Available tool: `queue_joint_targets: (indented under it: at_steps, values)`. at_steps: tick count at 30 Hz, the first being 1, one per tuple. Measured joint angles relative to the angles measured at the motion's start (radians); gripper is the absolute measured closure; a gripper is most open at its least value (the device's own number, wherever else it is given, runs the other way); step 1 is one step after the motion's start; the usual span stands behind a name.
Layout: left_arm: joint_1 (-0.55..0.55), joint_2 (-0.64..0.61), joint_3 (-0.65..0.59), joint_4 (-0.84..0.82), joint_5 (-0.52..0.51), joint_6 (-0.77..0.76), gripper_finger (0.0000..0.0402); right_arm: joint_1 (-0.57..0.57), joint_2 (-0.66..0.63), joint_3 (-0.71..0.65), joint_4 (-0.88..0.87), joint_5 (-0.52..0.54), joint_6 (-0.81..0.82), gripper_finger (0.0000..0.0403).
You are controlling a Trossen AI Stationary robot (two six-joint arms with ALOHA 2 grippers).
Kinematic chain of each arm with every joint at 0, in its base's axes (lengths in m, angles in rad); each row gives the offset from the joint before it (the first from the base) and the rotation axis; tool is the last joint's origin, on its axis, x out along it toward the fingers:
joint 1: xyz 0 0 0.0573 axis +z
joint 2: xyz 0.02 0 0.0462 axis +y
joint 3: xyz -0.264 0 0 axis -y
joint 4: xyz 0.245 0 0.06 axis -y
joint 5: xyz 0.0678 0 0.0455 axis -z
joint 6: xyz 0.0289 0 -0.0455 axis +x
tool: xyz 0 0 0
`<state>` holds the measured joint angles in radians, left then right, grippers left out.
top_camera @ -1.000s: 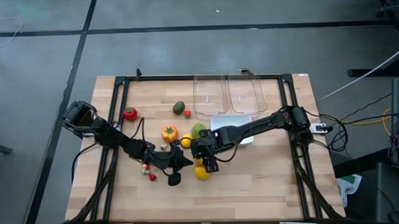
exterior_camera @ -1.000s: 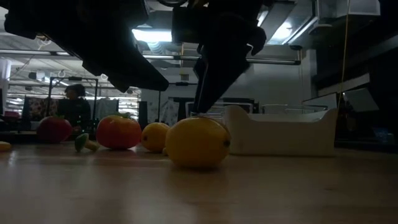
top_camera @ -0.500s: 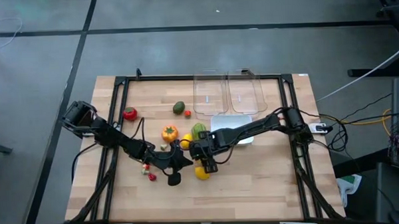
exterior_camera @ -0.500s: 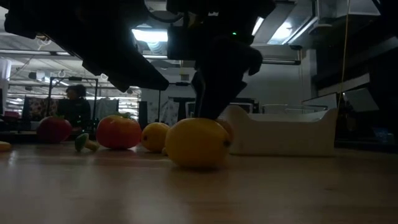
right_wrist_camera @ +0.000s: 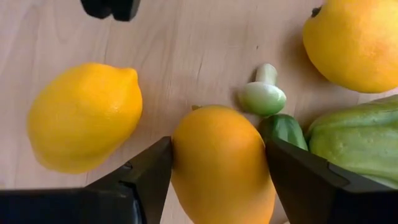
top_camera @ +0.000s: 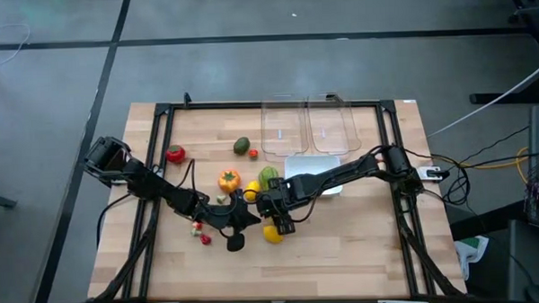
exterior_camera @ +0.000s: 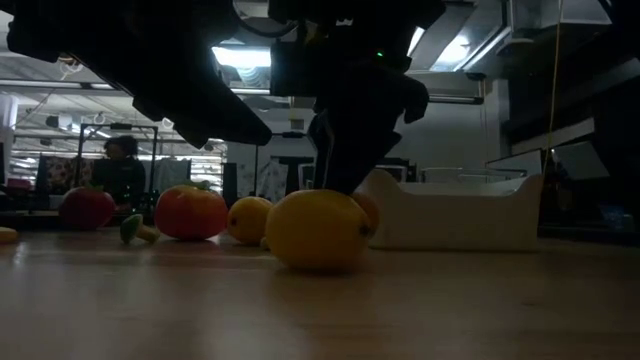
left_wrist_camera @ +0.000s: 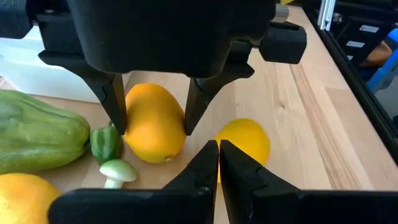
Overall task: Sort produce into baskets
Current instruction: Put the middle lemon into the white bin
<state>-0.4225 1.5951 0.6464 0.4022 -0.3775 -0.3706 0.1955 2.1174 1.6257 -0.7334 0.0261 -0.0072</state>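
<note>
My right gripper [right_wrist_camera: 219, 168] stands over the table's middle [top_camera: 279, 216], its fingers on either side of an orange-yellow oval fruit [right_wrist_camera: 221, 163]. A yellow lemon [top_camera: 272, 232] lies on the wood beside it. My left gripper [left_wrist_camera: 218, 163] is shut and empty, tilted down above the table, pointing at both fruits from the left. A long green ribbed piece [right_wrist_camera: 354, 137], a tiny green pepper [right_wrist_camera: 283, 127] and a small white-green mushroom [right_wrist_camera: 262, 96] lie close by. The two clear tubs [top_camera: 284, 128] and the whitish tub [top_camera: 313, 166] stand farther back. My right gripper pinches the orange-yellow fruit by its two long sides [left_wrist_camera: 179, 121] between its two fingers [right_wrist_camera: 149, 177]. The fingers come from above, pointing down, and lie across the fruit. The fruit's underside [left_wrist_camera: 152, 155] seems to rest on the wood.
An orange tomato [top_camera: 229, 181], a red piece [top_camera: 175, 155], a dark green piece [top_camera: 241, 145], another yellow piece [top_camera: 251, 190] and tiny bits [top_camera: 199, 231] lie to the left. A dark frame [top_camera: 165, 115] borders the table. Bare wood lies along the near edge.
My right gripper has come down over the orange-yellow fruit. In the low view the fruit now shows behind the lemon, beside the dark fingers. The lemon and my left gripper have kept still.
</note>
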Motion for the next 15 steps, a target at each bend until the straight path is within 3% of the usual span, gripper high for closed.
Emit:
queue_joint_targets:
  at_steps: [7,15]
  values:
    - [0.0,0.0,0.0,0.002,0.0,0.0,0.0389,0.0,0.0,0.0,0.001,0.0,-0.001,0.0201]
    - [0.0,-0.014,0.0,-0.005,0.0,0.01,0.0389,0.0,0.0,0.0,0.005,0.0,0.0,0.02]
